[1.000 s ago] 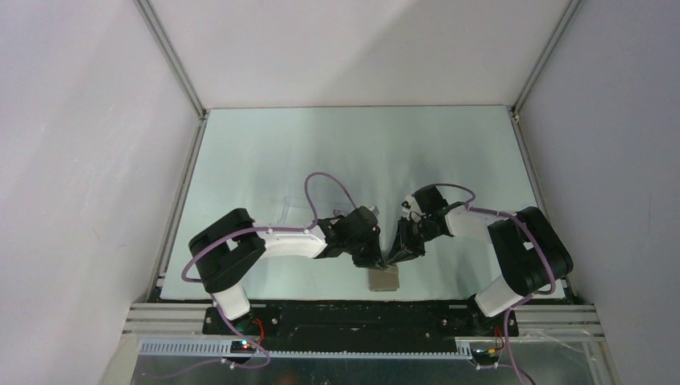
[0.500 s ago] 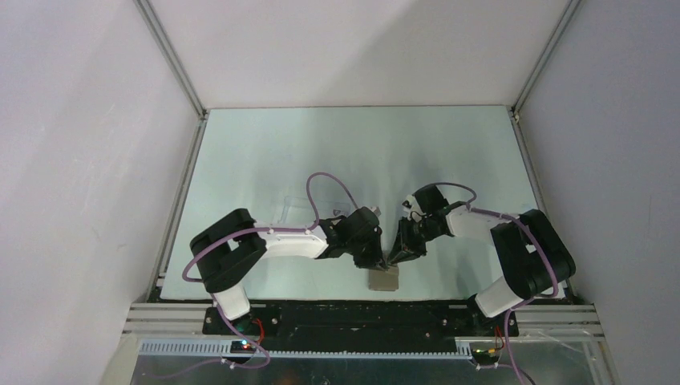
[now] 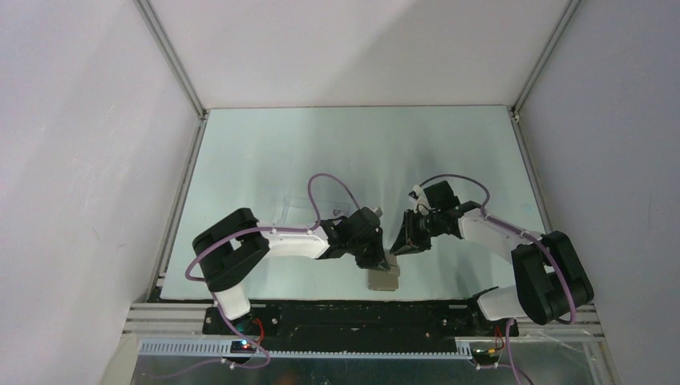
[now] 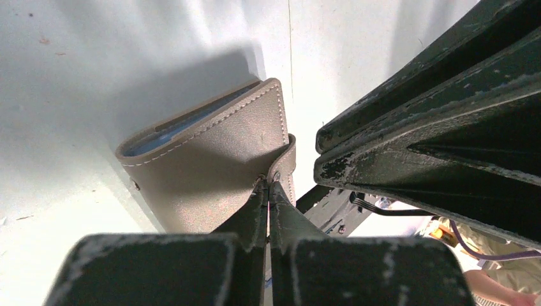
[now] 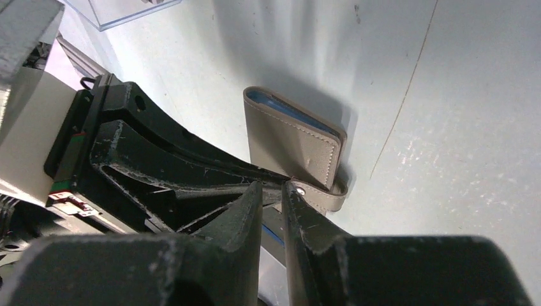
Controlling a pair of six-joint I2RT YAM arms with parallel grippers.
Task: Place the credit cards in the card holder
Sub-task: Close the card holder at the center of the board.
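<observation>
The card holder (image 4: 210, 159) lay on the table (image 3: 361, 152) close to the near edge, between my two arms. It was folded shut, with its spine toward the left. At the open edge I could see only a thin line of the blue lining (image 4: 166, 135).

The left gripper (image 4: 268, 186) had its jaws pressed fully together on the small tab (image 4: 286, 169), right at the place of the snap (image 5: 300, 189). I judged that this hold was there for two reasons. It pinned the wallet so it could not slide, and it gave me something to pull the flap up with.

The right gripper (image 5: 272, 188) stood just beside the same tab, coming from the other side. Its jaws were almost together, with only a narrow slit between them. From its own camera I could not tell if they pinched the edge of the tab or nothing at all.

The two grippers were very near each other, maybe touching, so any next move needed care.

I saw no credit cards in any view. A clear box (image 5: 121, 9) stood further away on the left, but its contents were not visible to me. My judgement was that the wallet had to be opened first, so the task was at an early stage.
</observation>
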